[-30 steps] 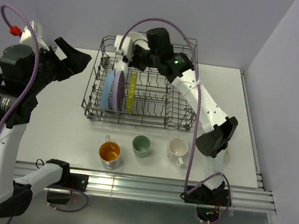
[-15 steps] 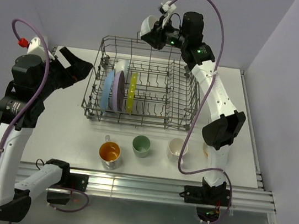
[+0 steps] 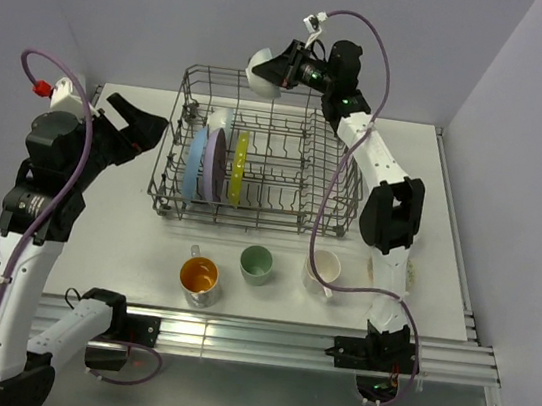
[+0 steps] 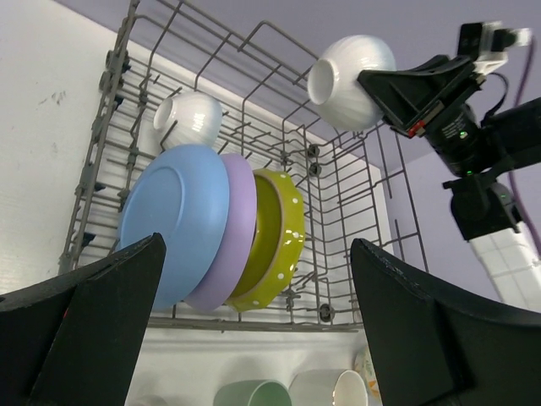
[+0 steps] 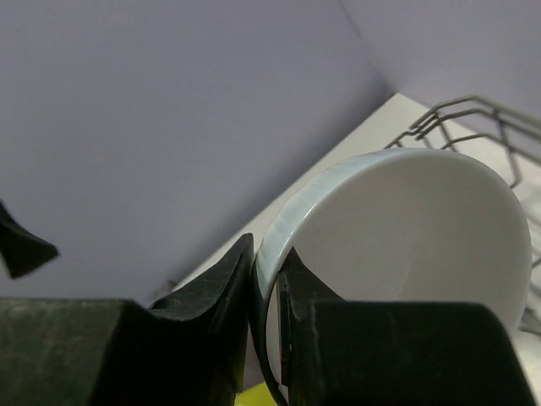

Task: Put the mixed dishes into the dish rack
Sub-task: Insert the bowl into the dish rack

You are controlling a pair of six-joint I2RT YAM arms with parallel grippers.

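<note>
The grey wire dish rack (image 3: 329, 206) holds a blue plate (image 3: 194, 164), a lavender plate (image 3: 214, 163), a yellow-green plate (image 3: 239, 168) and a white bowl (image 3: 219, 120). My right gripper (image 3: 288, 67) is shut on the rim of another white bowl (image 3: 265, 71), held high over the rack's far edge; it also shows in the left wrist view (image 4: 351, 69) and the right wrist view (image 5: 406, 254). My left gripper (image 3: 139, 119) is open and empty, left of the rack. An orange-inside cup (image 3: 198, 276), a pale green cup (image 3: 256, 263) and a white mug (image 3: 322, 269) stand in front.
A floral-patterned bowl (image 3: 374, 271) is partly hidden behind the right arm, right of the white mug. The table's right edge (image 3: 456, 249) runs near the purple wall. The rack's right half has bare tines (image 3: 291, 170).
My right gripper moved the held white bowl farther back above the rack's far rim, turning it sideways. My left arm shifted slightly right and lower.
</note>
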